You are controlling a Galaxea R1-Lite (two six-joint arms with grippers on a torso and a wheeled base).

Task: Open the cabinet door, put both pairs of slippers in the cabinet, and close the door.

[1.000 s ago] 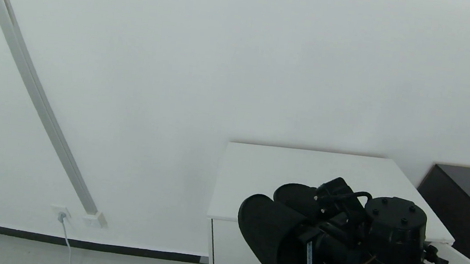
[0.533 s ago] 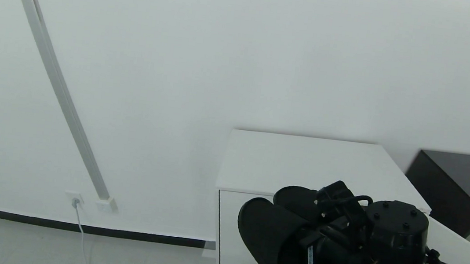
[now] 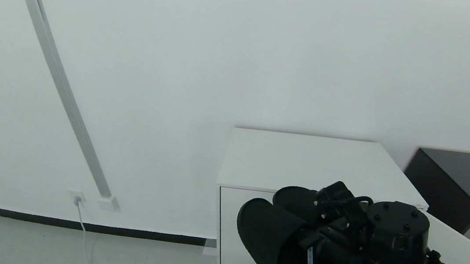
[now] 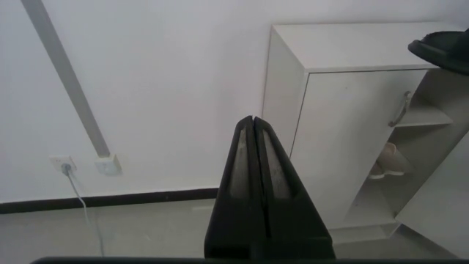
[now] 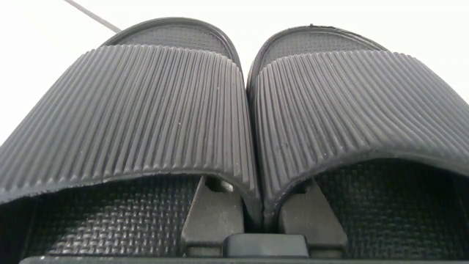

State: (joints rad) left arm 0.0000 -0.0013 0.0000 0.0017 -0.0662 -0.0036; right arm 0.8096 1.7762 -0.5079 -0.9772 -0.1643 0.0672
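— Two pairs to stow, so where do we stand?

— We count the opening as done. The cabinet (image 4: 344, 44) has its right door (image 3: 465, 247) swung out toward us, and the shelves (image 4: 432, 117) behind it are open to reach. The left door (image 4: 352, 139), the one with the handle (image 4: 401, 108), is shut.

— And the slippers?

— One pale pair (image 4: 388, 163) sits low down inside the cabinet, as far as we can tell. It is small in the left wrist view, so we would not swear both slippers of it are there. The dark slippers (image 5: 161, 110) are not in yet. Our right gripper (image 5: 258, 209) is clamped on them, pinching their two inner edges together, straps up. It holds them in the air on the near side of the cabinet, about level with its top.

— What about the left arm?

— Our left gripper (image 4: 253, 139) is closed tight with nothing in it. It hangs to the left of the cabinet, well apart from it.

— So what is left?

— We judge we are a little past halfway. The dark pair has to come down and go in onto a free shelf. Then the right gripper must let go and draw clear. Last, the right door has to be pushed shut, and the idle left arm looks free for that.
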